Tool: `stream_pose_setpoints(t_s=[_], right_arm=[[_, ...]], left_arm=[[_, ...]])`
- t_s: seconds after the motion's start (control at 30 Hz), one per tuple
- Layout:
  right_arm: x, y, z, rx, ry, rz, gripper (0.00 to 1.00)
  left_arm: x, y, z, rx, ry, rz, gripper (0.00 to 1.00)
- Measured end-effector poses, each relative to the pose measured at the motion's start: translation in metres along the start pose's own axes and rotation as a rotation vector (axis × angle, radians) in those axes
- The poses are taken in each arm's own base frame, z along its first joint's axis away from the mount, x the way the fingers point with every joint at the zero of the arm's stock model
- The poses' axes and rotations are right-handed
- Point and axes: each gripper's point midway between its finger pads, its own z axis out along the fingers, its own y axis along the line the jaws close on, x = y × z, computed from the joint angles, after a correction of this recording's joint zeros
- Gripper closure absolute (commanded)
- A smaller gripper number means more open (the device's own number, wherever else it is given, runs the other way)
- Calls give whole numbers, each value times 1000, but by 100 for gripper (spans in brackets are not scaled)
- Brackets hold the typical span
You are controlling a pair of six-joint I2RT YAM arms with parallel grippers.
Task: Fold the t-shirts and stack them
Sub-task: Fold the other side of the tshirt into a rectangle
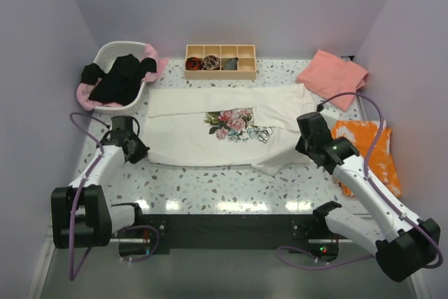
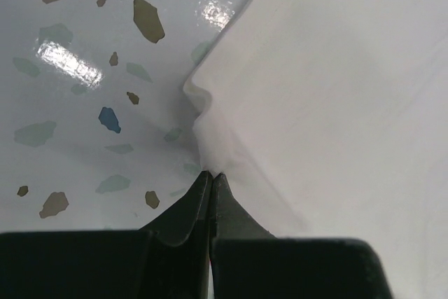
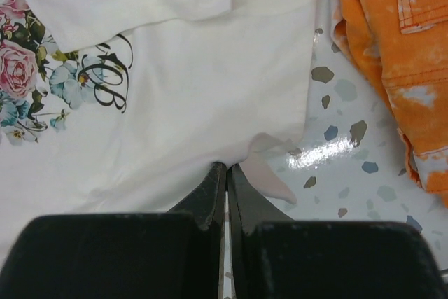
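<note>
Mid-table (image 1: 210,188): spread t-shirt (image 1: 189,127)
Far left, just beside its far-left corner: basket (image 1: 112,48), heap of t-shirts (image 1: 119,78) in it, hanging over rim
Behind spread t-shirt, far centre: compartment tray (image 1: 220,73), rolled bundles (image 1: 211,63) in three left compartments
Far right: folded t-shirt (image 1: 332,75)
Right edge, in front of folded t-shirt: folded garment (image 1: 374,152)
Left gripper (image 2: 211,174) at near-left corner of spread t-shirt, right gripper (image 3: 227,167) at near-right hem

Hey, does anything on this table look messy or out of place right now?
Mostly the basket: a black tee spills over its rim and pink cloth hangs outside. The white tee lies spread, though its far side is folded over and its near-right part is lifted.
</note>
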Motion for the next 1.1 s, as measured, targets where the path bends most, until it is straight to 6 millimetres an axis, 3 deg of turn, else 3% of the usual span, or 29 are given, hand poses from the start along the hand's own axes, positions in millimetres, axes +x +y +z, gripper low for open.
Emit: stream_pose_setpoints(t_s=[0.4,0.77,1.1], right_arm=[[-25,-6,32,40,0,15,100],[-58,19,65,10,-15,8,100],[-60,37,107,9,29,-24,100]], left_arm=[[-35,-26,8,22,-31,-3,100],[-47,-38,39,-4,9,-4,100],[-54,-44,52,-4,6,-25,100]])
